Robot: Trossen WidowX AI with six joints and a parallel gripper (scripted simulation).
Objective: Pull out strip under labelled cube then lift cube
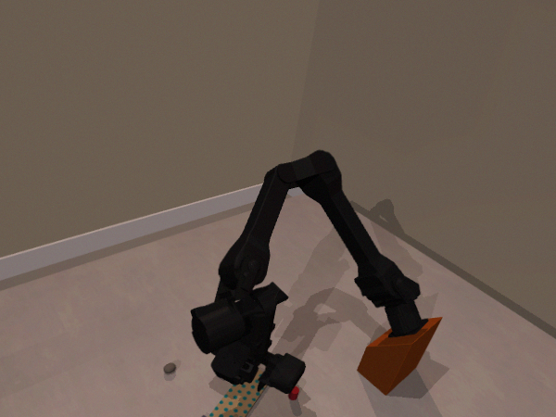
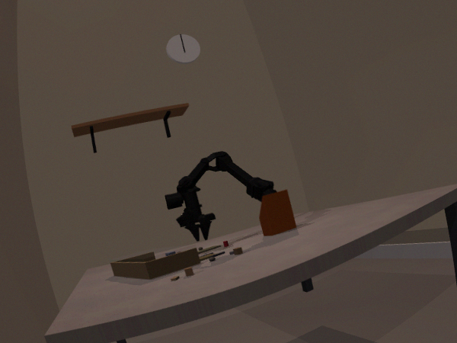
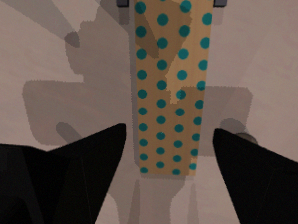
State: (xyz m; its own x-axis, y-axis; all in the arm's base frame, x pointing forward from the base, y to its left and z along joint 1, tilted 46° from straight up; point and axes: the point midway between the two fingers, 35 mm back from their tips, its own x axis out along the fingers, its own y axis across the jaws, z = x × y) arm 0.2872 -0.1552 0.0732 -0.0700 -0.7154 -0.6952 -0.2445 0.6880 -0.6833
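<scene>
A tan strip with teal dots (image 1: 237,401) (image 3: 172,64) lies flat on the table; its near end shows in the wrist view and its far part runs out of the top edge. My gripper (image 2: 202,239) (image 3: 169,132) is open and empty. It points down above the near end of the dotted strip, one fingertip to each side of it in the wrist view. Other thin strips (image 2: 213,256) show small beside a wooden box in the exterior view. The labelled cube cannot be made out: no label is readable in any view.
The open wooden box (image 2: 173,264) stands left of the strips. Small brown blocks (image 2: 238,251) (image 2: 189,271) lie nearby. A red cylinder (image 1: 294,393) (image 2: 225,244) and a grey stone (image 1: 170,368) flank the gripper. Dark grey pieces (image 3: 220,2) flank the dotted strip. The arm's base is orange (image 1: 394,361) (image 2: 278,213).
</scene>
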